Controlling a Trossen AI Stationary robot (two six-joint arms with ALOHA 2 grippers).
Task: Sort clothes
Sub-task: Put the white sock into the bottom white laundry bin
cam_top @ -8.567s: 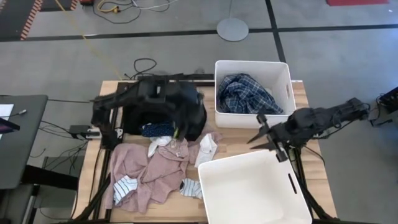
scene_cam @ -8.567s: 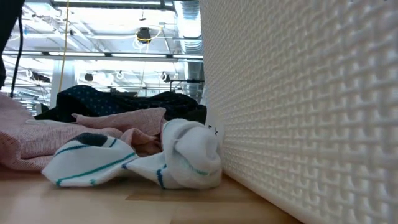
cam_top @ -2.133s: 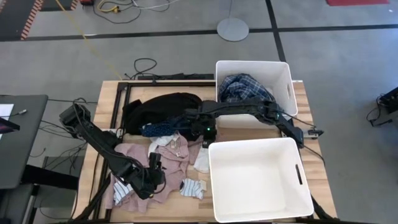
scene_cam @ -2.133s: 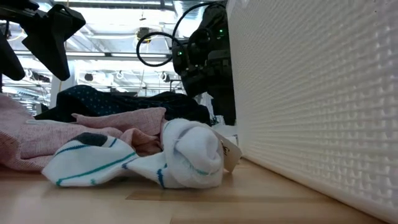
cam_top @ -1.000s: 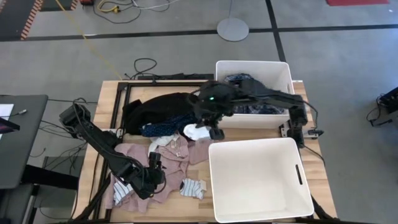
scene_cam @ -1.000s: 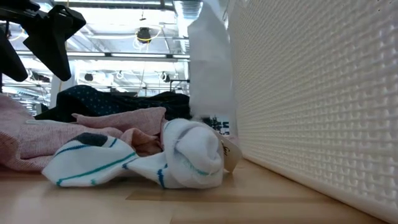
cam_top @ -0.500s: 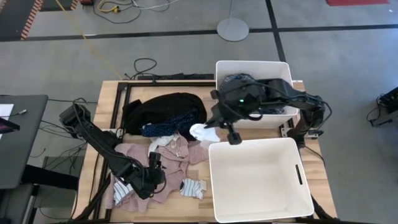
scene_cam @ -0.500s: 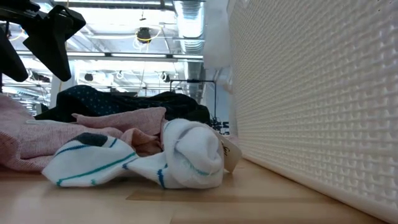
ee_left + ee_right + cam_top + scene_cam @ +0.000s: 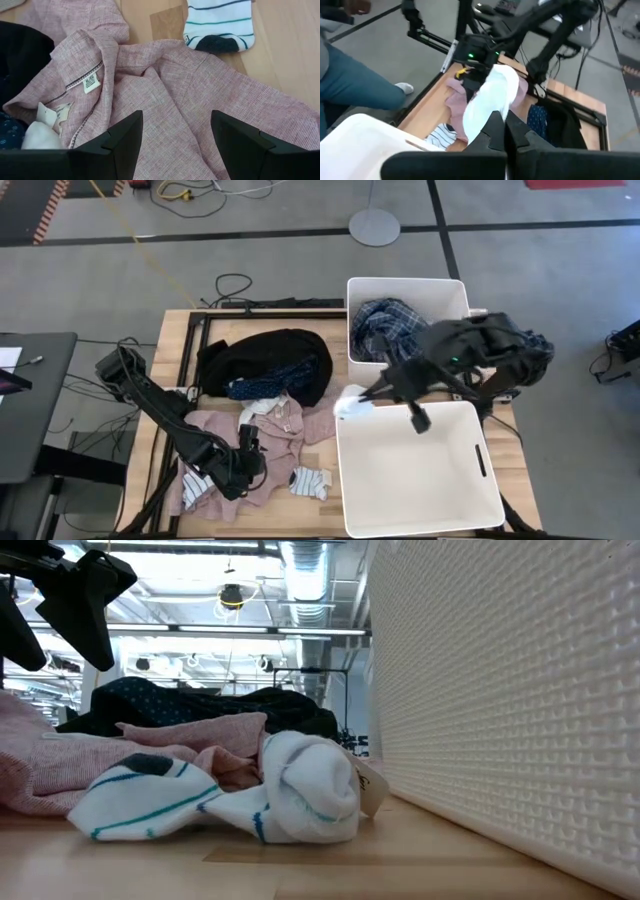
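White sock [image 9: 352,402] now over near bin [image 9: 420,470]

Left gripper [image 9: 174,131] open over pink shirt [image 9: 165,95]; striped sock [image 9: 218,25] on table [image 9: 280,50]

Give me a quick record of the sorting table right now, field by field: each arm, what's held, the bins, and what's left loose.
right gripper: jaws shut on the white sock, carried at the near bin's left rim
left gripper: jaws open, holding nothing, over the pink shirt
near bin: nothing visible inside
far bin: holds the plaid shirt
loose on table: black garment, navy dotted garment, pink shirt, striped socks
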